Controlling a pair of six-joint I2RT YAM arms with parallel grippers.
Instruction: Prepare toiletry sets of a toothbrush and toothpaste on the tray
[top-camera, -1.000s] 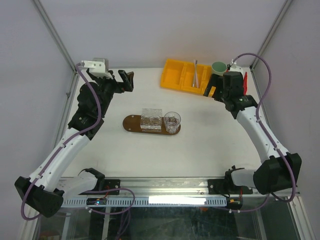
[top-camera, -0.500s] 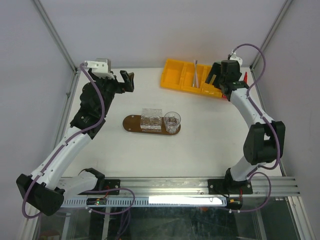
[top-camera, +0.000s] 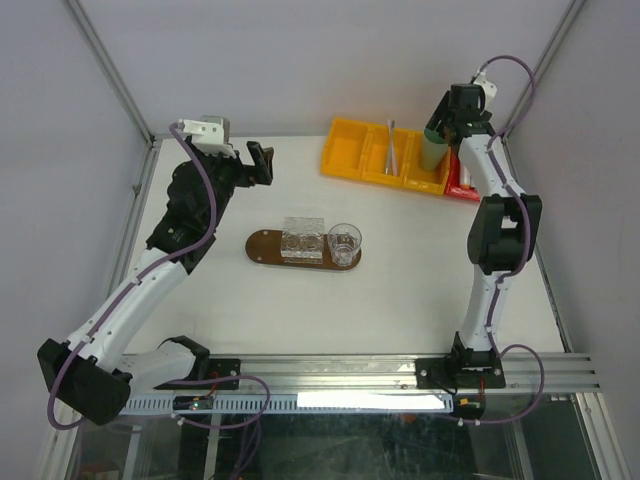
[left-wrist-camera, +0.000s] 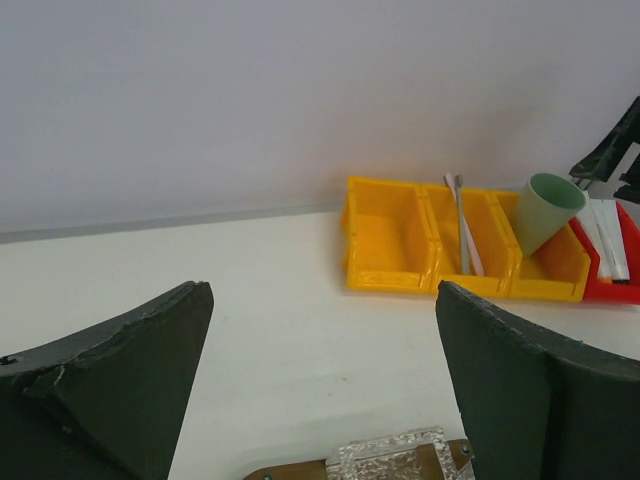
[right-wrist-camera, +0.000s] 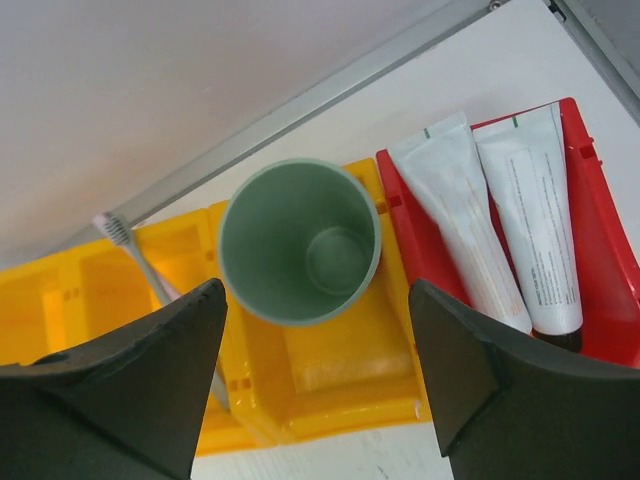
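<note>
Though agape, right hand (right-wrist-camera: 315, 290) over cup (right-wrist-camera: 298, 215).

A robot lab cell: white table (top-camera: 400, 300), aluminium frame (top-camera: 113, 75), plain grey walls (top-camera: 300, 60).

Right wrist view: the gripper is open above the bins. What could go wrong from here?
1. The cup sits centred under the open right gripper. Descending and closing would likely grab it, not a tube or the toothbrush.
2. The two tubes lie side by side in the red bin, seemingly touching, so pinching one may drag the other.
3. Two glasses fill much of the tray, leaving little bare board for sets.
</note>
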